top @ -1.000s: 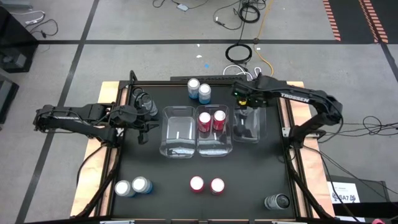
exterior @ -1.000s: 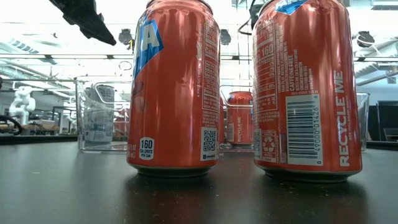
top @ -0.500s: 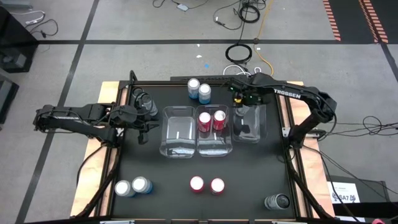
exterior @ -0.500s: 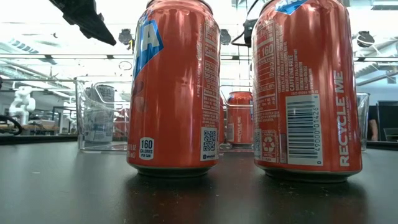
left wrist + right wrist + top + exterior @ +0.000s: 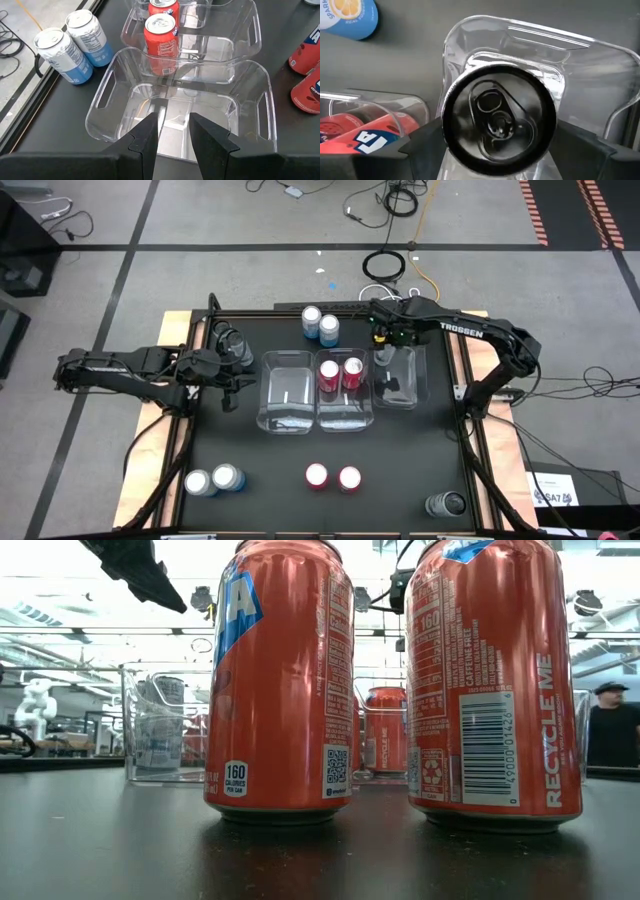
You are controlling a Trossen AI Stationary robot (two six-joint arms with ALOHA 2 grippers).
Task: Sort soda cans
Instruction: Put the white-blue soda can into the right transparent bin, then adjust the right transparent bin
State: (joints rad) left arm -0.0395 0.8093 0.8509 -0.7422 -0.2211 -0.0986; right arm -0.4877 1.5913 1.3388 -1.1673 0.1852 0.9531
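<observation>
- right gripper (image 5: pixel 386 352) at upper right of centre in the high view, over the far end of the right-hand clear rectangular plastic bin (image 5: pixel 418 385).
- dark grey soda can with a silvery top (image 5: pixel 499 115) seen end-on in the right wrist view, upright, inside that bin's rim, with the gripper around it; grip or release: cannot tell.
- left gripper (image 5: pixel 229 383) left of centre in the high view, just beside the empty left-hand clear plastic bin (image 5: pixel 287 412); jaws narrow, holding nothing; same in the left wrist view, pointed at that bin's near wall.
- middle clear plastic bin (image 5: pixel 343 415) touching both neighbours; two red soda cans in it (image 5: pixel 330 373), upright, side by side at its far end.
- pair of light blue soda cans (image 5: pixel 311 317) upright on the black table top (image 5: pixel 250 450), top centre, just beyond the bins.
- second light blue pair (image 5: pixel 198 483) at lower left, cans touching or nearly so.
- second red pair (image 5: pixel 316 475) at lower centre, well apart from the bins; same pair fills the low view.
- dark grey cans at lower right (image 5: pixel 445 504); count unclear.
- person (image 5: pixel 612 725) at the right edge of the low view, beyond the table.
</observation>
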